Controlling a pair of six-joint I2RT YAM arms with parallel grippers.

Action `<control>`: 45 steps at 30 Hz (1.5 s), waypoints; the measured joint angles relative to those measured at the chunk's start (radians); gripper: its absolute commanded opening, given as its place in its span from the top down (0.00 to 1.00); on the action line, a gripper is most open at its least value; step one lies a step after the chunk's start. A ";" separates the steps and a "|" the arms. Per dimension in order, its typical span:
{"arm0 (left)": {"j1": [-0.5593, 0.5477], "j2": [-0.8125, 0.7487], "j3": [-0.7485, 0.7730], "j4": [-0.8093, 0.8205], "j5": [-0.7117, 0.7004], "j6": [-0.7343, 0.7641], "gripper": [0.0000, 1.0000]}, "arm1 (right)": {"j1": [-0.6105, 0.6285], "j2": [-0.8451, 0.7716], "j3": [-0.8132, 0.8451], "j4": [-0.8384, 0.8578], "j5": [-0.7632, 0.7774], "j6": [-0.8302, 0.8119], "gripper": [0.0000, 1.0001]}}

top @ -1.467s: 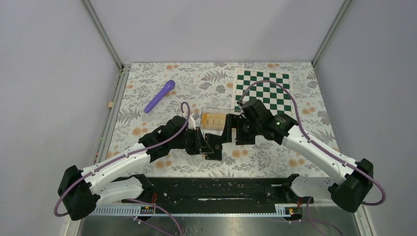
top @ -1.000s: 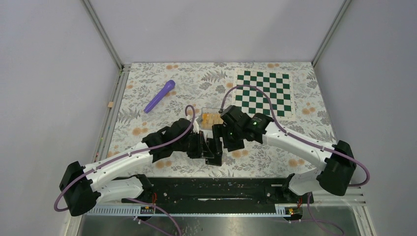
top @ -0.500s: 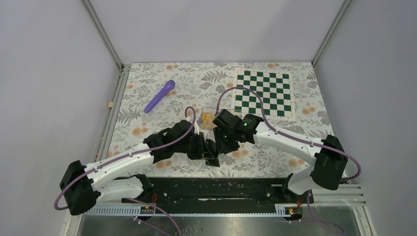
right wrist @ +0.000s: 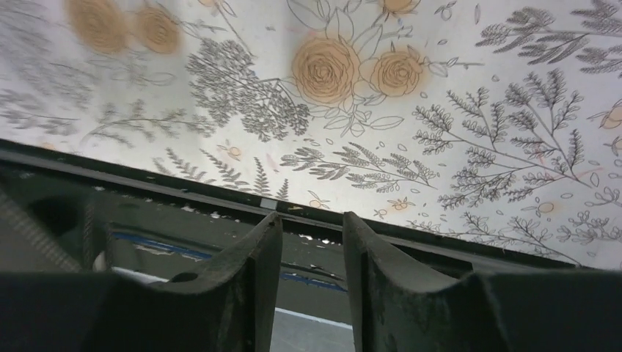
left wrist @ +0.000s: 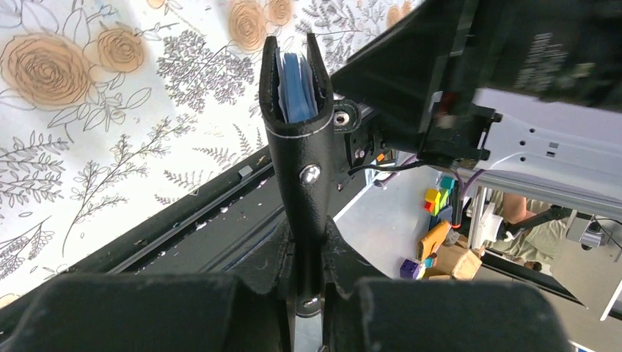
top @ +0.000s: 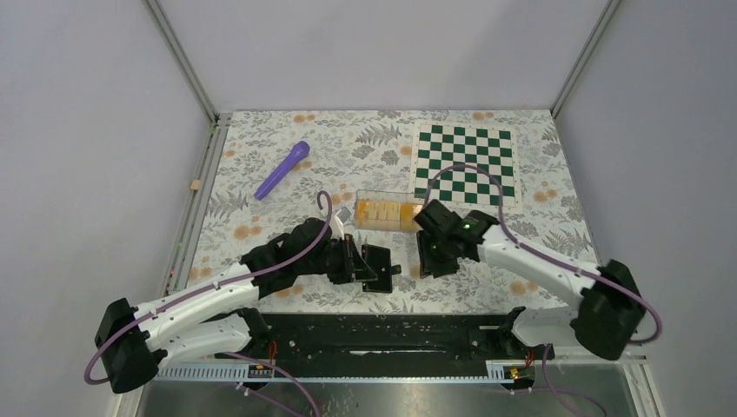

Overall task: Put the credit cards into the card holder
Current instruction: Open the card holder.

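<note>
The right gripper (top: 423,263) has backed away from the card holder (top: 375,264) toward the table's (top: 556,217) right edge, its jaws narrower and empty. The clear box (top: 408,216) of credit cards (top: 379,211), partly hidden before, shows whole again.

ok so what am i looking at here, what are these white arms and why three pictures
Two robot arms are bolted to the near edge of a flowered table. The wide picture looks down from above; the other two come from a camera on each wrist. The left gripper is shut on a folded black card holder, blue lining showing. The right gripper hangs beside it, jaws a little apart, nothing between them. Behind them sits a clear box of orange cards; further off lie a purple pen-like stick and a chequered mat.
</note>
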 measured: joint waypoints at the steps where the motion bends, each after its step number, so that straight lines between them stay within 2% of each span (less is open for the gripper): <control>1: 0.000 -0.005 -0.013 0.003 0.000 -0.005 1.00 | -0.021 -0.040 -0.015 0.006 -0.014 0.001 0.46; 7: 0.000 -0.029 -0.067 0.034 -0.002 -0.048 1.00 | -0.069 -0.296 -0.081 0.109 -0.105 0.019 0.21; 11: 0.000 -0.050 -0.097 0.077 -0.004 -0.080 1.00 | -0.069 -0.382 -0.135 0.210 -0.191 0.058 0.18; 14: 0.000 -0.065 -0.118 0.114 -0.005 -0.102 1.00 | -0.069 -0.378 -0.170 0.277 -0.259 0.089 0.20; 19: 0.000 -0.074 -0.135 0.149 -0.005 -0.127 1.00 | -0.069 -0.305 -0.179 0.370 -0.361 0.125 0.38; 23: 0.000 -0.074 -0.136 0.157 -0.005 -0.132 1.00 | -0.069 -0.239 -0.175 0.401 -0.379 0.136 0.50; 28: 0.000 -0.074 -0.136 0.157 -0.005 -0.134 1.00 | -0.069 -0.175 -0.137 0.373 -0.365 0.117 0.56; 38: 0.000 -0.074 -0.136 0.157 -0.005 -0.134 1.00 | -0.069 -0.168 -0.124 0.388 -0.362 0.090 1.00; 41: 0.000 -0.074 -0.136 0.157 -0.005 -0.134 1.00 | -0.069 -0.169 -0.126 0.397 -0.372 0.086 1.00; 42: 0.000 -0.074 -0.137 0.157 -0.005 -0.134 0.97 | -0.069 -0.170 -0.126 0.400 -0.373 0.084 1.00; 43: 0.000 -0.074 -0.137 0.157 -0.005 -0.134 0.85 | -0.069 -0.177 -0.126 0.402 -0.377 0.079 1.00; 44: 0.000 -0.074 -0.137 0.157 -0.005 -0.134 0.65 | -0.069 -0.179 -0.126 0.402 -0.377 0.077 1.00; 45: 0.000 -0.074 -0.137 0.157 -0.005 -0.132 0.37 | -0.069 -0.187 -0.126 0.401 -0.379 0.068 1.00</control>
